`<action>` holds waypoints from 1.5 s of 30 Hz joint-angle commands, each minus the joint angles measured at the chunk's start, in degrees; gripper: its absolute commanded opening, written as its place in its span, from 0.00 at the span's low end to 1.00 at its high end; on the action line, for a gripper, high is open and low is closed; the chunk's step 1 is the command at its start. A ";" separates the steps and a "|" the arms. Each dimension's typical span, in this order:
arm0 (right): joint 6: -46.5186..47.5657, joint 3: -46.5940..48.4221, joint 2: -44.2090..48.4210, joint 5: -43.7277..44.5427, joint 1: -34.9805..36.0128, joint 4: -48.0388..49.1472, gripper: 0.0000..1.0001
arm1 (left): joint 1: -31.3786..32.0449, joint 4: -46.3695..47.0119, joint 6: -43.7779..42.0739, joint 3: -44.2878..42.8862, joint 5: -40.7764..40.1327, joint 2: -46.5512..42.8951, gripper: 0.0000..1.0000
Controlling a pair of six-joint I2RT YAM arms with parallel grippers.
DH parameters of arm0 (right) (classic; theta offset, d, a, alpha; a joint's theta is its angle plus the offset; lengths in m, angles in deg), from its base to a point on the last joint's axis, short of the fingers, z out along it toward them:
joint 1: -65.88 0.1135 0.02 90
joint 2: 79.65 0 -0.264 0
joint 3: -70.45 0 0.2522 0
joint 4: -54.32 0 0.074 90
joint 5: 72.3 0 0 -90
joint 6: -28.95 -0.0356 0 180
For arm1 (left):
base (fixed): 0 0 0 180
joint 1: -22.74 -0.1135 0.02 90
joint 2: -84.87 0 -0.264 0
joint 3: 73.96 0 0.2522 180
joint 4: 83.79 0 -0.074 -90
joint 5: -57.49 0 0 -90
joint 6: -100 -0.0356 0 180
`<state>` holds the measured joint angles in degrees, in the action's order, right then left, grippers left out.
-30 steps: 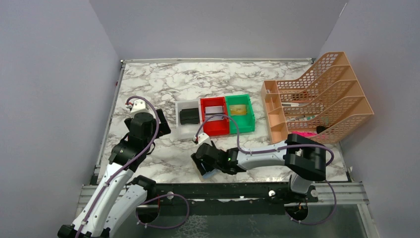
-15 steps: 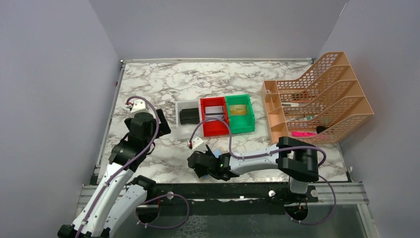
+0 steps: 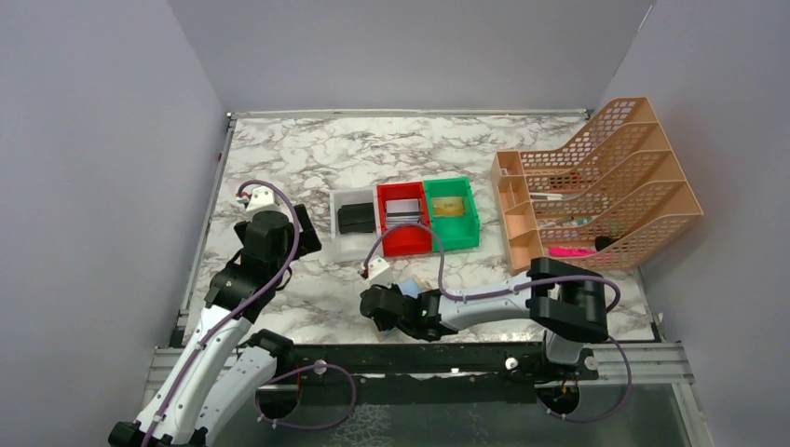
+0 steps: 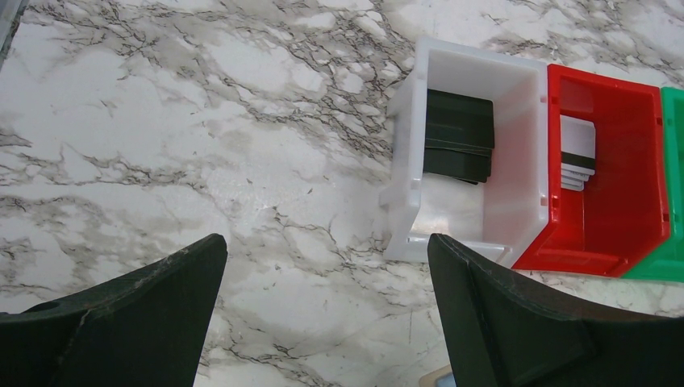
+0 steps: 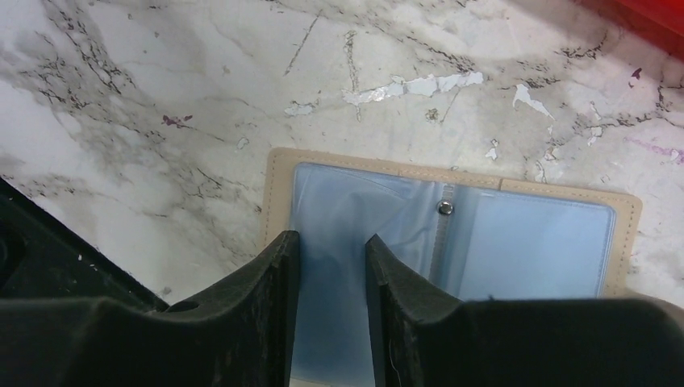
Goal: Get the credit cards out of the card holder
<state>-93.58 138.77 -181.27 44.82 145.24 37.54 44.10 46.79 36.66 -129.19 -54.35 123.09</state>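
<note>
**Item: card holder, open, right tool closing in**

Change noted: over the last second the right tool (image 5: 332, 242) has stayed at the near middle of the white-and-grey marbled surface (image 3: 307, 149), and its fingers have come much closer together. We now list them as narrowly apart, straddling a wrinkled strip of the left-hand sleeve. We cannot tell whether they have clamped on it. We judge this to be the start of a pull on a sleeve or its contents.

Task thing: small tan folding card holder (image 5: 452, 242), lying open and flat under the right tool, with its shiny bluish sleeves facing up. We can make out no card inside them.

Left tool (image 4: 327, 242): spread wide, holding nothing, hovering at the left.

Containers, left to right:
- White plastic bin (image 4: 516, 121): black wallet-like pieces (image 4: 458, 133).
- Red plastic bin (image 4: 637, 161): thin greyish-white plastic credit cards (image 4: 577, 153), stacked.
- Green plastic bin (image 3: 463, 223): a tan item, unclear.
- Peach mesh file rack (image 3: 615, 186), far right: a pink item and other small things, too small to identify.
</note>
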 commanded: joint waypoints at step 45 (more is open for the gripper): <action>-12.51 -23.71 16.96 -39.05 -26.44 23.68 0.39 | 3.27 23.81 11.45 17.61 41.92 0.10 0.88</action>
<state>-113.69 109.81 -164.44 7.62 118.64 69.01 46.57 67.03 45.95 -111.79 -11.75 125.29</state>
